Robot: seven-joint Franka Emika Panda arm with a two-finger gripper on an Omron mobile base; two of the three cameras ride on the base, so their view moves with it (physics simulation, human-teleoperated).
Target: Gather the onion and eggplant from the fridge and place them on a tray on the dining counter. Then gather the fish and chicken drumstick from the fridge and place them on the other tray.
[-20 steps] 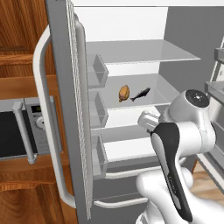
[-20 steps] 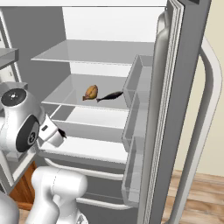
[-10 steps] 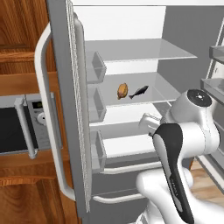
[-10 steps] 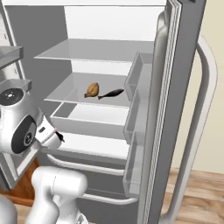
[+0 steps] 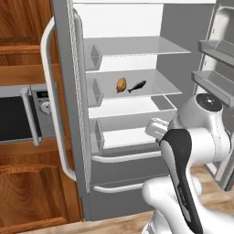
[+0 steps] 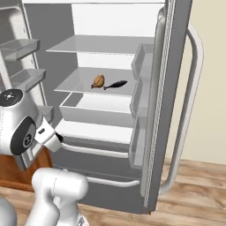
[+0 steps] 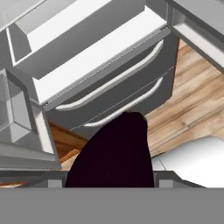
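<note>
In the hand view a big dark purple eggplant [image 7: 111,151] sits right in front of the camera, and my gripper [image 7: 111,181] is shut on it. The hand hangs low in front of the fridge's drawers [image 7: 109,87], above the wood floor. On the middle shelf of the open fridge lie the brown chicken drumstick [image 5: 121,84] [image 6: 98,81] and, just right of it, the small dark fish [image 5: 137,86] [image 6: 115,84]. The onion, the trays and the dining counter are out of view.
Both fridge doors stand open: the left one [image 5: 64,105] with its bins beside a microwave [image 5: 20,116] in wood cabinets, the right one [image 6: 165,106] with a long handle. My own white arm [image 5: 196,141] covers the fridge's lower right.
The whole picture has shifted a little in both base views, so the base has moved. The drumstick and fish lie as before on their shelf, and the grip is unchanged.
</note>
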